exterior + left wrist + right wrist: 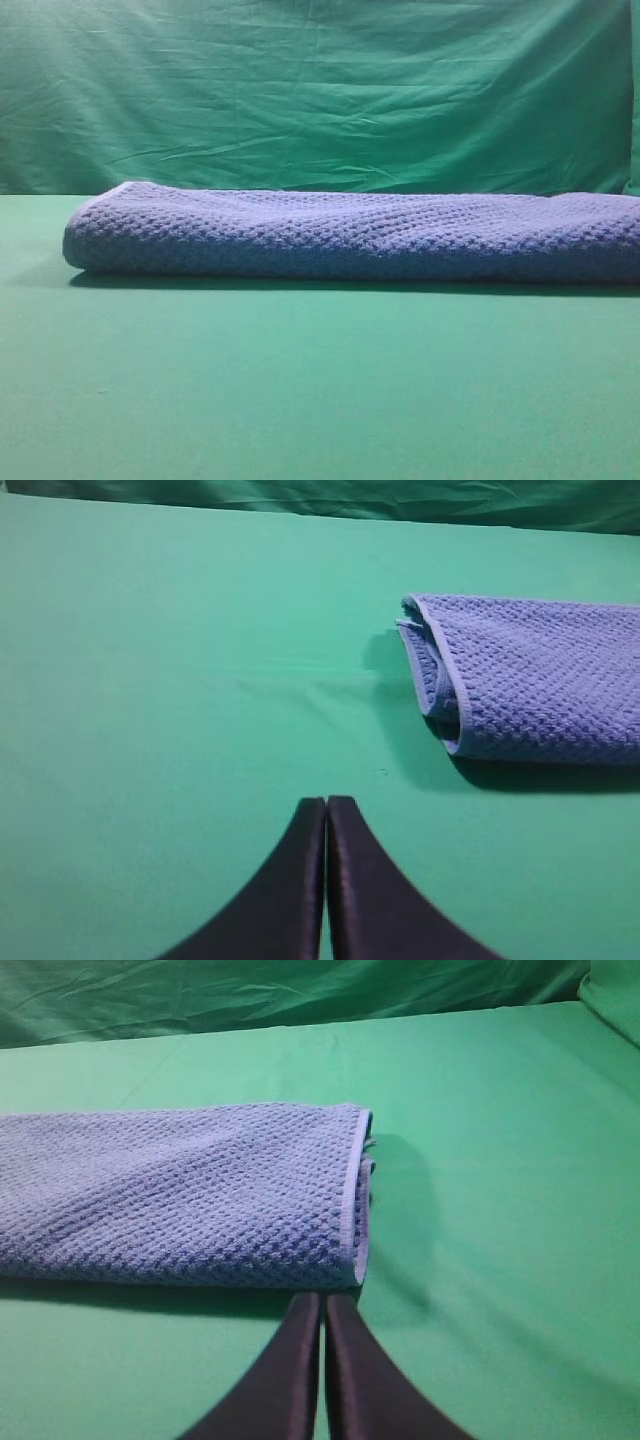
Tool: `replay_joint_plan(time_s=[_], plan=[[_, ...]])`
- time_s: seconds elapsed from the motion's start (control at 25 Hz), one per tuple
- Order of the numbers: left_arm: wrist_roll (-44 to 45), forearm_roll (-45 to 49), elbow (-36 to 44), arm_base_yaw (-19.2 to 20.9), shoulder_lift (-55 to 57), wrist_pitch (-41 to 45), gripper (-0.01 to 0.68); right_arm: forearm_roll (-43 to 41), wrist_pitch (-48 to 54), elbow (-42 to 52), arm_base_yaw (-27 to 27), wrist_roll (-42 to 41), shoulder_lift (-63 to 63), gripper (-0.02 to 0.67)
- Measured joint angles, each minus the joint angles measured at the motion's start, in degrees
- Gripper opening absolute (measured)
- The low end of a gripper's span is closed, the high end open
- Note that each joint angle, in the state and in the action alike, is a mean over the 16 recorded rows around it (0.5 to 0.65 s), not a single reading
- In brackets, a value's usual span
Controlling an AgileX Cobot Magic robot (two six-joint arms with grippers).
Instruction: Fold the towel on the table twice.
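Blue-grey waffle-weave towel (pixel 360 235) lying folded in a long low band across the green worktop (pixel 300 390), layers stacked, rounded fold toward the front, right end cut off by the frame in the high view. Pale hem visible at both short ends. Broad bare worktop in front of the towel and off its left end; wrinkled green backdrop cloth (pixel 320 90) behind. Left tool (pixel 326 802) pressed together, holding nothing, well clear of the towel's left end. Right tool (pixel 322 1298) likewise closed and empty, tips just at the towel's front right corner; contact not discernible.
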Motion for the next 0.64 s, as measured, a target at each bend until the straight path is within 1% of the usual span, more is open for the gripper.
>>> replay_joint_plan(time_s=[0.64], plan=[[1.01,-0.48,0.0,0.0,0.0,0.17,0.0,0.0,0.0,0.0,0.0,0.08,0.0,0.0]])
